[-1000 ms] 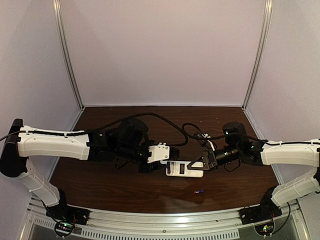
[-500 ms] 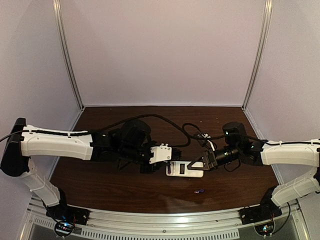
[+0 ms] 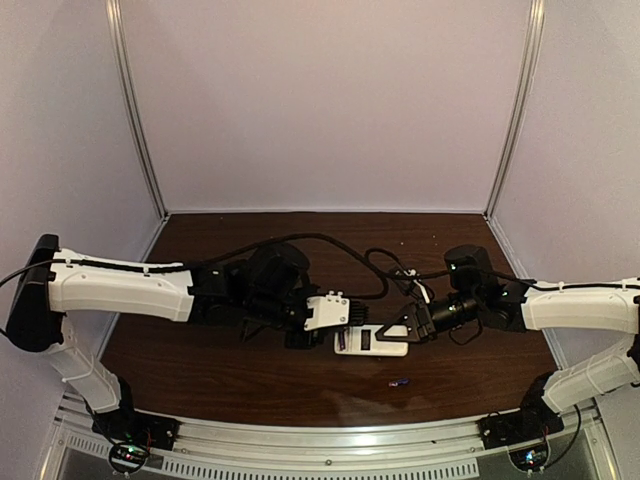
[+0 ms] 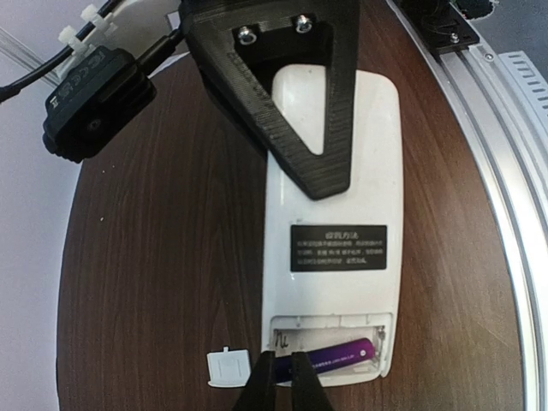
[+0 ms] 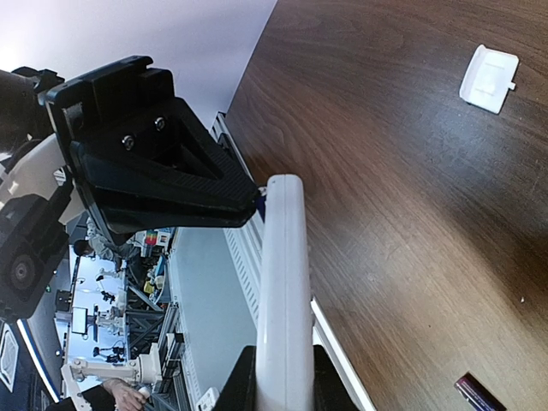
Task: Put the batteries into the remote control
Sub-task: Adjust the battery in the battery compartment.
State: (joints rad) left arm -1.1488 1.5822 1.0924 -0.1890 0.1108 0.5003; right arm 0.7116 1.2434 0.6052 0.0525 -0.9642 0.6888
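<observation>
The remote control (image 3: 372, 341) is held back up above the middle of the table, and the left wrist view shows its open battery recess (image 4: 330, 330). One purple battery (image 4: 347, 353) lies slanted in that recess. My left gripper (image 4: 282, 381) is shut to a narrow slit, its tips over the battery's left end. From above, the left gripper (image 3: 338, 340) sits at the remote's left end. My right gripper (image 3: 398, 330) is shut on the remote's other end, pinching its flat faces (image 5: 282, 274). A second battery (image 3: 400, 382) lies loose near the front edge.
The small white cover piece (image 4: 229, 366) lies on the brown table (image 3: 220, 370) below the remote's recess end, also seen in the right wrist view (image 5: 490, 79). Black cables (image 3: 380, 265) loop behind the grippers. An aluminium rail (image 3: 330, 440) runs along the near edge.
My left gripper has barely moved at the remote's recess end and its jaws have closed. The right gripper and the remote have stayed in place.
</observation>
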